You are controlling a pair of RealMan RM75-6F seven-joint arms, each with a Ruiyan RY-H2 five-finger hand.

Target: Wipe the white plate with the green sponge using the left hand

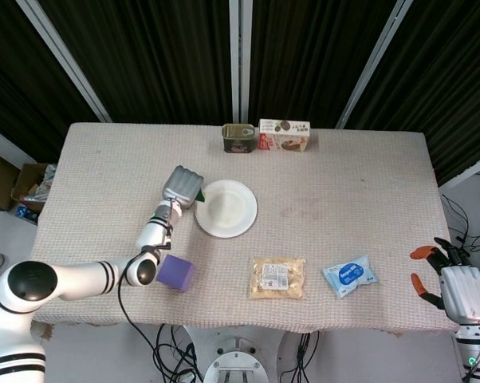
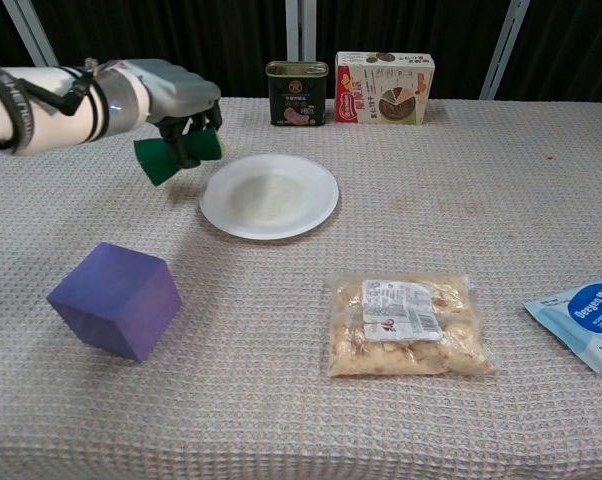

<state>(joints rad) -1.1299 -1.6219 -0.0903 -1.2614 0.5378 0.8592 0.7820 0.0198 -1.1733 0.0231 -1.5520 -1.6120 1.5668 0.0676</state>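
The left robot hand (image 2: 176,105) grips the green sponge (image 2: 178,155) with its fingers curled around the upper part, holding it in the air just off the white plate (image 2: 269,195) at about its 9 o'clock in the chest view. The plate lies bare on the counter (image 2: 501,180), with nothing pinning it.

The sponge hangs low out of the grip, so it could twist or slip free if it lands edge-first. A sideways push against the rim could slide the plate toward the can (image 2: 296,93) and box (image 2: 384,88) at its 12 o'clock. The purple cube (image 2: 115,299) sits at the plate's 7 o'clock, near the forearm's path.

The right robot hand (image 1: 455,283) rests well apart off the counter's edge, fingers spread, holding nothing.
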